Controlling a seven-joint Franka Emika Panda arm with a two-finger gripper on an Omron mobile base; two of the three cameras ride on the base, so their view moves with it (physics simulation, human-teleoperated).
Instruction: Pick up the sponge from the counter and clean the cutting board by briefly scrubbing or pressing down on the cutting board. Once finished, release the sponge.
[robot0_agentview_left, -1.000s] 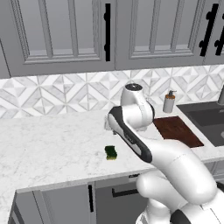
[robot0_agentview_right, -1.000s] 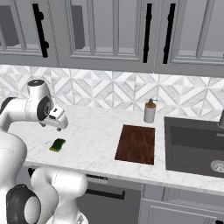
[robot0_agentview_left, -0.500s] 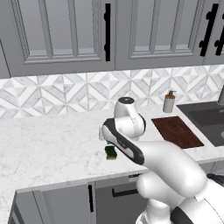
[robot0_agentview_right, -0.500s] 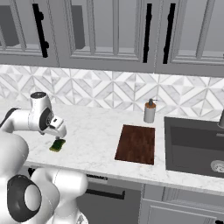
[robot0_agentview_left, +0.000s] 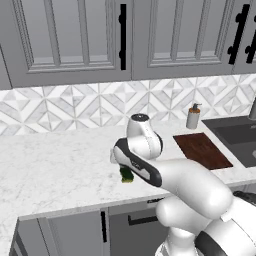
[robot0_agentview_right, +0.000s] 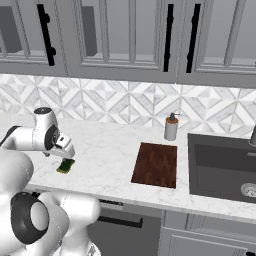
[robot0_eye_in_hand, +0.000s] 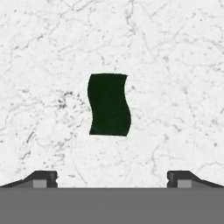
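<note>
The sponge (robot0_eye_in_hand: 109, 104) lies flat on the counter (robot0_eye_in_hand: 175, 65), well apart from the cutting board (robot0_agentview_right: 156, 164). The gripper (robot0_eye_in_hand: 112, 178) hovers above it, jaws spread wide and empty. Descend straight, keeping the sponge centred between the fingertips before closing

Arm bent low and forward, wrist turned downward. Gripper (robot0_eye_in_hand: 112, 178) points straight down, fingers (robot0_eye_in_hand: 43, 178) spread wide apart, nothing held between them.

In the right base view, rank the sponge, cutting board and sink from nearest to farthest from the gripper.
1. sponge, right under the gripper, at left.
2. cutting board, mid-counter to the right.
3. sink, far right.
</note>
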